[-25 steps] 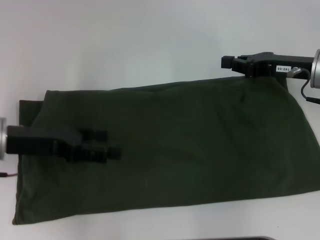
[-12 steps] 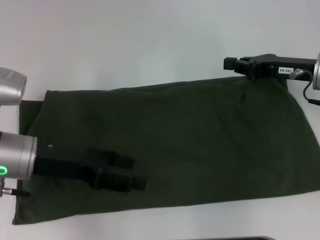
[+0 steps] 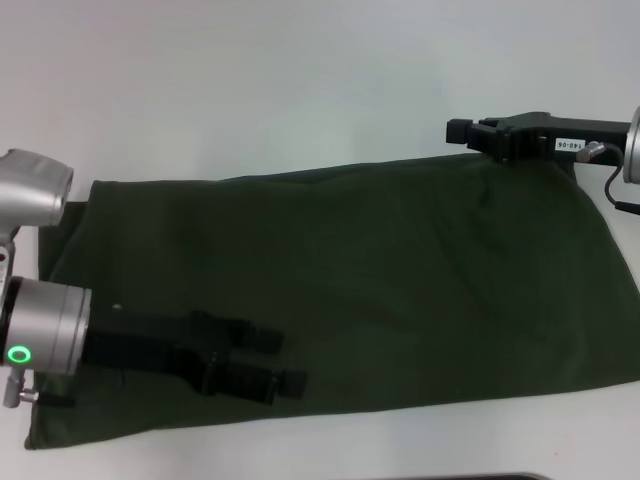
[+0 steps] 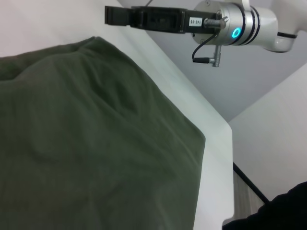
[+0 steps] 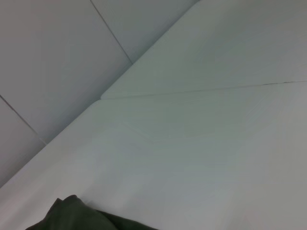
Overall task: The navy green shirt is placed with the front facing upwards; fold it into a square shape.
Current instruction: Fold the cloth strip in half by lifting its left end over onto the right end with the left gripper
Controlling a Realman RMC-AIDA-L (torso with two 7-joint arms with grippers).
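Dark olive cloth fills the middle of the white table point(image 3: 300, 80): the navy green shirt point(image 3: 380, 280) lies folded into a long band running left to right, plain side up, its edges a little uneven at the left end. The left gripper point(image 3: 285, 362) hangs low over the shirt's near-left part, fingers spread apart with nothing between them. The right gripper point(image 3: 458, 130) sits at the shirt's far-right corner by the top edge, and whether its fingers are parted or closed cannot be made out.
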